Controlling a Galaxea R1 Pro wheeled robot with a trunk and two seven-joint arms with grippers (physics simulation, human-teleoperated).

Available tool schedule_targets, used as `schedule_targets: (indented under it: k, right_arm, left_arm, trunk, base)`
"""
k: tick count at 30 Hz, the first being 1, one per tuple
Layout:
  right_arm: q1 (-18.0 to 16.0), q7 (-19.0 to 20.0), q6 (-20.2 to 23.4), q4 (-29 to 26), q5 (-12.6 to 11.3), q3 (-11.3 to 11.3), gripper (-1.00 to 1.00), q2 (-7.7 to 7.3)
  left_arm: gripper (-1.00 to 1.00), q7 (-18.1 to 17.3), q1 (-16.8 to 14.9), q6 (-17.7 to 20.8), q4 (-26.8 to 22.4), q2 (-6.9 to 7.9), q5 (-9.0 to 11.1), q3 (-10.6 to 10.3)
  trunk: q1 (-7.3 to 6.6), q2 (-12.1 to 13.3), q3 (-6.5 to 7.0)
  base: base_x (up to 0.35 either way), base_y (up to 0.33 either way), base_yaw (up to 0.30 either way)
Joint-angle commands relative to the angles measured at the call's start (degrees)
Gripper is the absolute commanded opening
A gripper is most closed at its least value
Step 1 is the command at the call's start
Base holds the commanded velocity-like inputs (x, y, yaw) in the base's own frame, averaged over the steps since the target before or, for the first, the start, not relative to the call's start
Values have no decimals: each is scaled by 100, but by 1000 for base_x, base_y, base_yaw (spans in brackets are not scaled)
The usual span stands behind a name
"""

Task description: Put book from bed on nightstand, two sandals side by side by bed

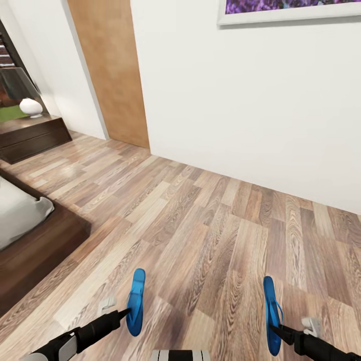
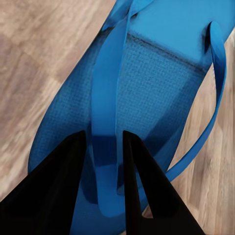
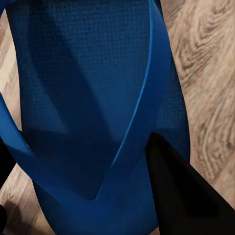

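Each pincer (image 1: 125, 313) (image 1: 275, 328) grips a sandal (image 1: 135, 301) (image 1: 271, 313); bed (image 1: 30, 235) left.

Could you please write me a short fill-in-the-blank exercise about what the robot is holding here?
1. Each gripper holds one ____ sandal: left gripper and left sandal, right gripper and right sandal.
2. The left fingers pinch that sandal's ____.
3. The floor is made of ____ planks.

Missing words: blue; strap; wood

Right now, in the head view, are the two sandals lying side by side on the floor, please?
No, each sandal is held up edge-on, one at the left end effector, the other at the right end effector.
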Motion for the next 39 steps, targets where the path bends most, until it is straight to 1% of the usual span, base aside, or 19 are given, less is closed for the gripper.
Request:
schedule_targets:
  k: [1,3,4,7,8,11,15,18,20,22,23,25,27,30,32,35,36,37,39]
  right_arm:
    - [-7,23,75,-7,35,-34,-100,5]
    - [-7,-76,75,-1,36,-34,-100,10]
    - [-7,-254,75,18,36,-30,-100,12]
    - [-7,-1035,80,237,46,-21,-100,25]
    - [-9,-1398,85,337,52,-16,-100,54]
    - [-22,-2453,148,481,60,-9,-100,226]
    - [-66,-3012,280,510,62,0,-100,301]
    - [-86,-3060,671,498,61,19,-100,333]
    - [-91,-2832,1068,465,55,183,-100,387]
    - [-93,-2210,1272,441,50,415,-100,407]
    - [-94,-1643,1360,431,48,580,-100,411]
    - [-95,-49,1563,428,48,928,-100,413]
    - [-95,91,1546,459,51,964,-100,421]
    - [-89,131,1432,526,54,987,-100,426]
    - [-88,-135,1111,677,76,992,-100,427]
    - [-83,-1112,406,1207,102,994,-100,428]
    - [-85,-1586,135,1596,117,995,-100,425]
    - [-84,-1805,31,1804,123,995,-100,423]
    - [-84,-2007,-59,2011,129,995,-100,425]
  left_arm:
    - [-100,-9,-2,1,3,-3,36,-43]
    - [-100,-3,-2,1,4,-7,36,-44]
    - [-100,0,-2,1,4,-9,35,-45]
    - [-100,2,-2,0,5,-11,33,-46]
    - [-100,3,-2,0,5,-11,32,-46]
    - [-100,4,-2,0,5,-12,29,-46]
    - [-100,4,-2,0,5,-15,28,-46]
    - [-100,4,-2,0,5,-53,28,-46]
    - [-100,4,-2,0,5,-70,28,-46]
    - [-100,0,-2,0,5,-76,28,-46]
    - [-100,-2,-2,0,5,-78,28,-46]
    - [-100,-4,-2,0,5,-87,28,-48]
    - [-100,-1,-2,0,5,-89,28,-62]
    - [-100,3,-2,-1,5,-121,28,-76]
    - [-100,3,-2,-6,10,-150,28,-79]
    - [-100,4,-2,-8,13,-165,28,-81]
    - [-100,5,-2,-8,13,-167,28,-81]
    - [-100,7,-2,-8,13,-169,28,-81]
    - [-100,10,-2,-8,14,-175,28,-81]
  trunk:
    - [-4,0,19]
    - [-9,2,63]
    - [-11,4,85]
    - [-19,8,151]
    - [-22,9,174]
    - [-29,13,240]
    - [-40,19,329]
    - [-47,23,395]
    - [-53,25,439]
    - [-58,28,484]
    - [-60,29,506]
    - [-65,32,550]
    - [-71,35,595]
    - [-78,39,661]
    - [-83,41,705]
    - [-91,45,772]
    - [-94,47,794]
    - [-96,48,816]
    - [-101,51,860]
  base:
    - [0,0,0]
    - [0,0,0]
    - [0,0,0]
    - [0,0,0]
    - [0,0,0]
    - [0,0,0]
    - [0,0,0]
    - [0,0,0]
    - [0,0,0]
    - [0,0,0]
    - [0,0,0]
    - [0,0,0]
    - [0,0,0]
    - [0,0,0]
    - [0,0,0]
    - [0,0,0]
    - [0,0,0]
    - [0,0,0]
    - [0,0,0]
